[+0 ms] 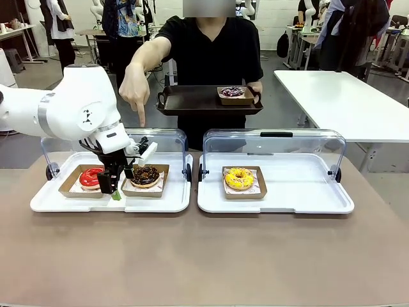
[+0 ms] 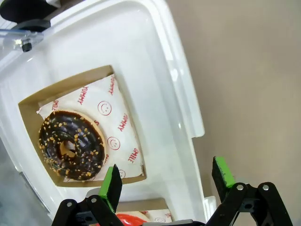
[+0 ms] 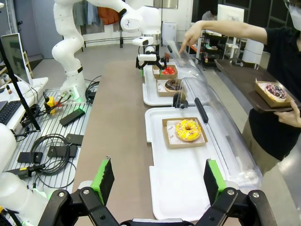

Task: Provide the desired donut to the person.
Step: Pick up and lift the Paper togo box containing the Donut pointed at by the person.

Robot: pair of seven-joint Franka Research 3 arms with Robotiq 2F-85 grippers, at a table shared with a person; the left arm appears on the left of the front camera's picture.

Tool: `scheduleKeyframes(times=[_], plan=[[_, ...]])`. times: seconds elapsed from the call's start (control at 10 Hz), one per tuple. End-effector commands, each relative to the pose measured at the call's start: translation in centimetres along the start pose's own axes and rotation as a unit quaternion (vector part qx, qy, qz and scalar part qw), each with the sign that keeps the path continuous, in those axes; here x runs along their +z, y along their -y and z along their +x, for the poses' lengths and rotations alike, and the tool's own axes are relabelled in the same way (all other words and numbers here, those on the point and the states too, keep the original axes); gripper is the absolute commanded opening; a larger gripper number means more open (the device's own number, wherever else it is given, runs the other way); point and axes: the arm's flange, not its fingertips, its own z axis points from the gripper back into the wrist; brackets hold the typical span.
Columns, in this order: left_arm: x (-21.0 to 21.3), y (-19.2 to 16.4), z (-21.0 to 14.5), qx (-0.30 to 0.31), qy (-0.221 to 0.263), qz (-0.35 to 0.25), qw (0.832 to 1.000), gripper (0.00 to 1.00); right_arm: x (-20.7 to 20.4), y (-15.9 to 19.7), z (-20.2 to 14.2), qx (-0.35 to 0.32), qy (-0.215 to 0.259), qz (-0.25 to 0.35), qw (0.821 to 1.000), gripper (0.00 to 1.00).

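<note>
Left arm bent over the left white tray point(image 1: 64, 201), wrist pitched down. Left gripper point(image 1: 115, 189) jaws spread wide, empty, low between red donut point(image 1: 91, 177) and chocolate sprinkle donut point(image 1: 145, 175). Person's hand point(image 1: 134, 89) extended, index finger pointing down at the chocolate one. Right gripper point(image 3: 158, 181) spread wide, empty, hanging back from yellow donut point(image 3: 188, 129)

Bright even light, sharp; wrist views distorted.

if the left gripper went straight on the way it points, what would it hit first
Probably the rim of the white plastic tray, just beside the brown cardboard tray holding the chocolate donut; depth is unclear.
</note>
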Motion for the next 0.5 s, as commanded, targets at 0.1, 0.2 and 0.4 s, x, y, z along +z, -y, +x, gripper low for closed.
scheduleKeyframes(times=[0.1,0.2,0.4], plan=[[-1.3,-0.6,-0.1,0.012,-0.027,-0.002,1.000,1.00,0.0,0.0,0.0,0.000,0.003,0.001,1.000,1.00],[-1.8,-0.4,-0.3,0.018,-0.024,-0.003,1.000,1.00,0.0,0.0,0.0,0.000,0.003,0.001,1.000,1.00],[-2.0,-1.5,-0.8,0.018,-0.021,-0.002,1.000,1.00,0.0,0.0,0.0,0.000,0.003,0.001,1.000,1.00]])
